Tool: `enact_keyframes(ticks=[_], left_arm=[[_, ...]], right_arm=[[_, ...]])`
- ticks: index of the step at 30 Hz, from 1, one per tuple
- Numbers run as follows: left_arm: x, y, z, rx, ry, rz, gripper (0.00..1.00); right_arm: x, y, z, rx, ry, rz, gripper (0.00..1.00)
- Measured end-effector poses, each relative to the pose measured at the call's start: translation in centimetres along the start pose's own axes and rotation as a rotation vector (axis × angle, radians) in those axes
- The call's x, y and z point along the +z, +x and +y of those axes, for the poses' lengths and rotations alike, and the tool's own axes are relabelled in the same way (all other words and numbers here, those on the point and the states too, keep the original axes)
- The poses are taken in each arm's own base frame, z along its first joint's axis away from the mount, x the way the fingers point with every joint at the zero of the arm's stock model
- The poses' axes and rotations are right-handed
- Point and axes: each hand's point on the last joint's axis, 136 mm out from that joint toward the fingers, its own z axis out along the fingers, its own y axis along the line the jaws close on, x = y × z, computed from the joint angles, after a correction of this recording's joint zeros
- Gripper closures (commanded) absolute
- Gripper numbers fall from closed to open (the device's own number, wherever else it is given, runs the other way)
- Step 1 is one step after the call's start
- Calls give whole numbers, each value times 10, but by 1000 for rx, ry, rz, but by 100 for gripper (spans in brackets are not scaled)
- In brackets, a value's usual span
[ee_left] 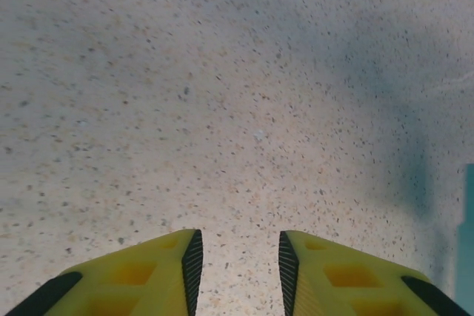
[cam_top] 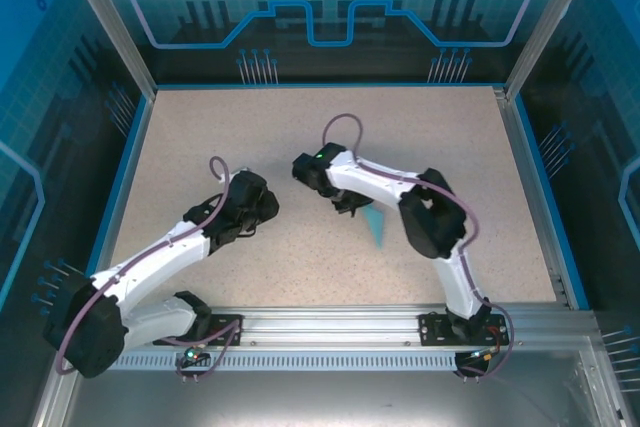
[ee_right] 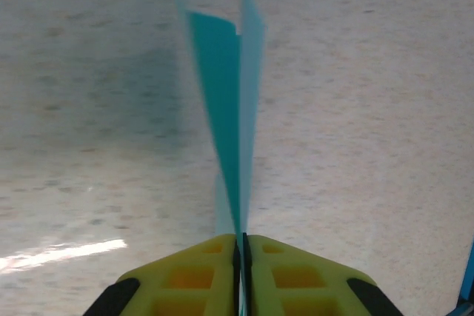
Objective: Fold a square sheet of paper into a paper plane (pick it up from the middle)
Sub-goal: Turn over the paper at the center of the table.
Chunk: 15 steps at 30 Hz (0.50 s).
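A speckled beige surface (cam_top: 300, 137) lies inside an enclosure of blue-patterned wall panels (cam_top: 330, 7) with pale metal posts at the corners. At its near edge runs a slotted aluminium rail (cam_top: 330, 325) carrying both arm bases. The folded paper (ee_right: 226, 109), light cyan and narrowed to a long, tapering shape, stands on edge in the right wrist view. Its layers rise from the fingertips and lean away over the surface, a darker teal face beside a paler one. The right hand (ee_right: 239, 242) is clenched on the paper's lower end, its two yellow fingers (ee_right: 185, 271) pressed together with only the thin sheet between them. From above, the paper (cam_top: 377, 223) shows as a small cyan wedge just below that hand, right of the surface's middle and partly hidden by the right arm's forearm. The left hand (ee_left: 238, 253) sits well to the left of it, released: its yellow, black-padded fingers (ee_left: 148, 275) stand apart with bare speckled surface showing through the gap. A sliver of cyan touches the right edge of the left wrist view, too cropped to identify.
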Motion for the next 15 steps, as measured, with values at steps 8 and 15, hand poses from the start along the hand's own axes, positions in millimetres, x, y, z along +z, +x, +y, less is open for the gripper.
enact_keyframes(ticks=[8,15], left_arm=[[-13,-4,17,-14,-28,-43,61],[-12,-2,21,-14,-39,-38,60]], right_arm=[[-1,-12,71,-22,-135,48,85],[-9,-19,98,-4,-258,72,83]])
